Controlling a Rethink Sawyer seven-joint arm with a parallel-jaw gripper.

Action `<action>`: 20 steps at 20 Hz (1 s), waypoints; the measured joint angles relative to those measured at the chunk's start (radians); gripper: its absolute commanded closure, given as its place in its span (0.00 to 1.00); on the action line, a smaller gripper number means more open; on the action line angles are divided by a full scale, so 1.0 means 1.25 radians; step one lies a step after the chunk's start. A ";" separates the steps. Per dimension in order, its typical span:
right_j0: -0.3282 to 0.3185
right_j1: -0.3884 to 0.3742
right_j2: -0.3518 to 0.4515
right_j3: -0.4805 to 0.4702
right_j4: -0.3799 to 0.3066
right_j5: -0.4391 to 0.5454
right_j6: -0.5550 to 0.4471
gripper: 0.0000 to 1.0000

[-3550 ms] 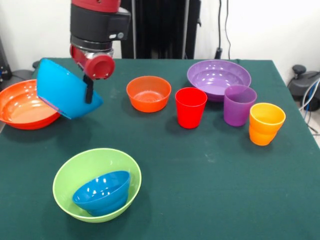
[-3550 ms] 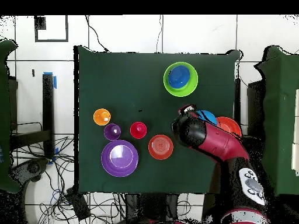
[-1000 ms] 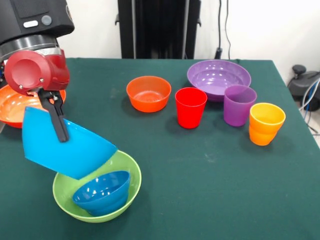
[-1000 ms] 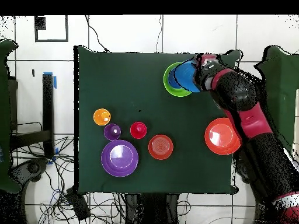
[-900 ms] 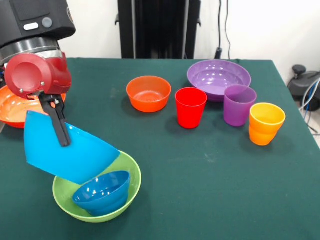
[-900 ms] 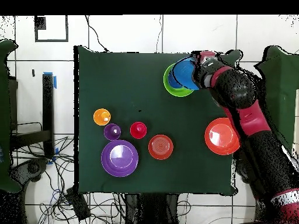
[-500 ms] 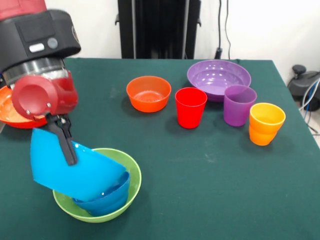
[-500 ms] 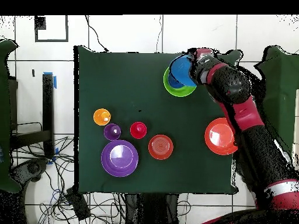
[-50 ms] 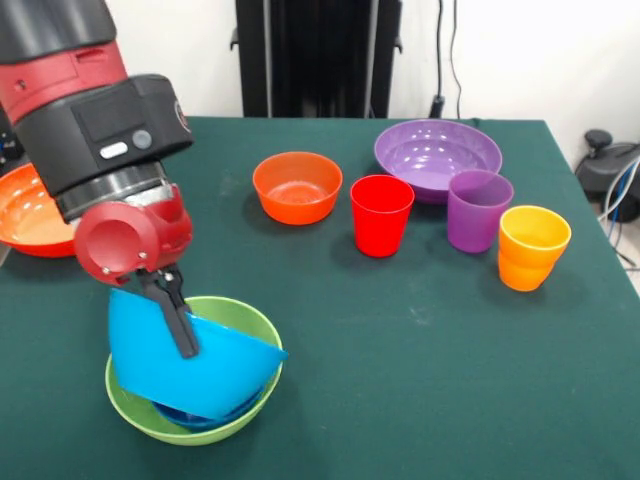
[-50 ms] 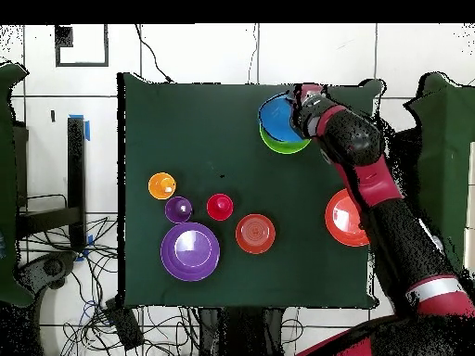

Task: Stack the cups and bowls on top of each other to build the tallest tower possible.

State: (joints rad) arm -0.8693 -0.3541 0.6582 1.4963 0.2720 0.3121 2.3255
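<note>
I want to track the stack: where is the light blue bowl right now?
In the front view, the light blue bowl is at the near left, tilted, held by the gripper over the lime green bowl.

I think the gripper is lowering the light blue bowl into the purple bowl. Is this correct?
Not quite. The gripper holds the light blue bowl over the lime green bowl, not the purple bowl, which lies far off; the front view shows it.

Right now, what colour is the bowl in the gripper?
Light blue bowl, gripper; clearest in the front view.
</note>
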 measured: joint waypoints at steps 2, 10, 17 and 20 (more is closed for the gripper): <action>-0.002 0.009 0.016 0.000 0.000 0.000 0.000 1.00; -0.005 0.017 0.068 0.002 0.000 0.000 0.000 1.00; -0.005 0.018 0.091 0.003 0.000 0.000 0.000 1.00; -0.007 0.018 0.096 0.004 0.000 0.000 0.000 1.00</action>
State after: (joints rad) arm -0.8778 -0.3311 0.7788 1.5015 0.2721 0.3122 2.3255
